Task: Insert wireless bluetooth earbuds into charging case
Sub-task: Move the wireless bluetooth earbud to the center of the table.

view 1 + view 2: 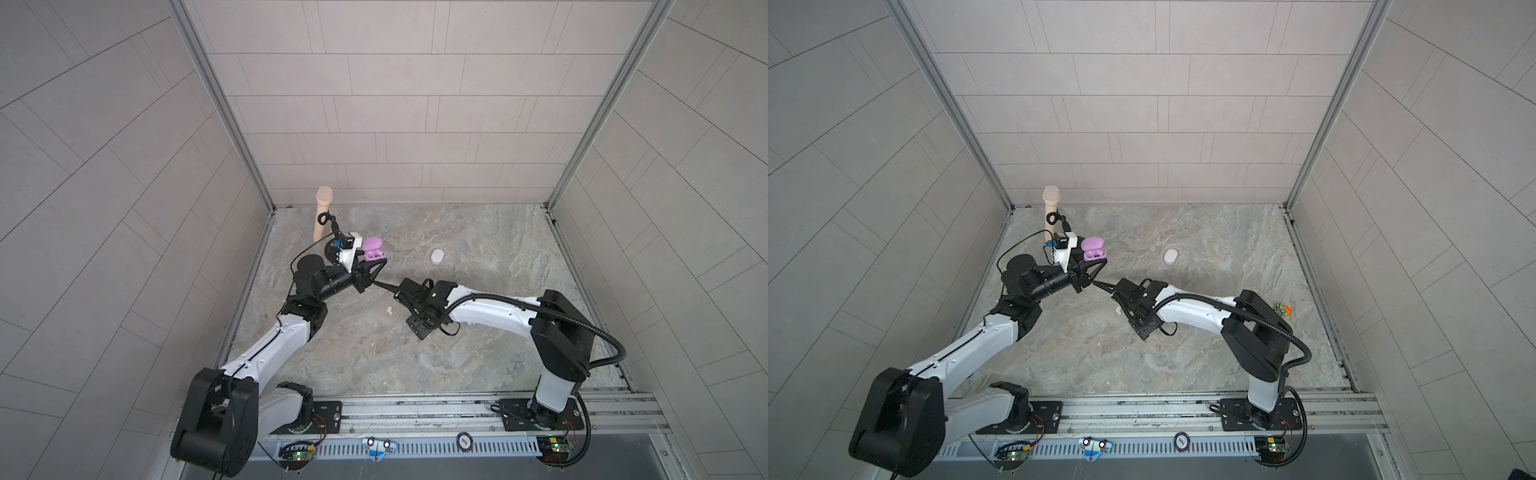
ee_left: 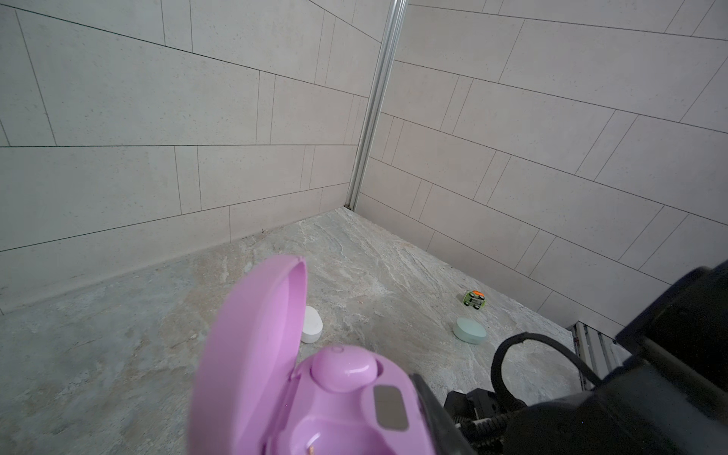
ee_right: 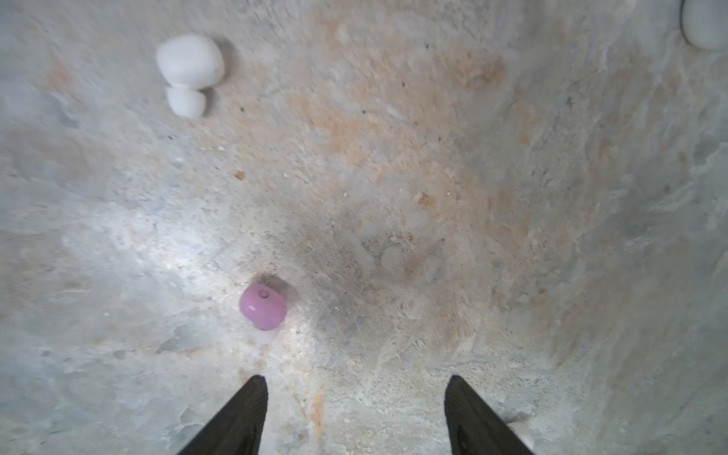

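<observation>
My left gripper (image 1: 375, 264) is shut on the open lilac charging case (image 2: 252, 354), held above the table's left rear; one dark finger (image 2: 431, 409) presses its side. One lilac earbud (image 2: 344, 368) sits in a socket, and the socket beside it is empty. The case shows in both top views (image 1: 372, 249) (image 1: 1093, 249). My right gripper (image 3: 354, 380) is open, pointing down at the table. A second lilac earbud (image 3: 263, 307) lies on the table just ahead of one fingertip. A white earbud (image 3: 189, 73) lies farther off (image 1: 390, 310).
A closed white case (image 1: 437, 256) (image 2: 313, 325) lies mid-table toward the back. A mint green case (image 2: 469, 330) and a small green toy car (image 2: 474, 299) (image 1: 1283, 309) sit toward the right wall. A beige post (image 1: 323, 216) stands at the back left, behind my left wrist.
</observation>
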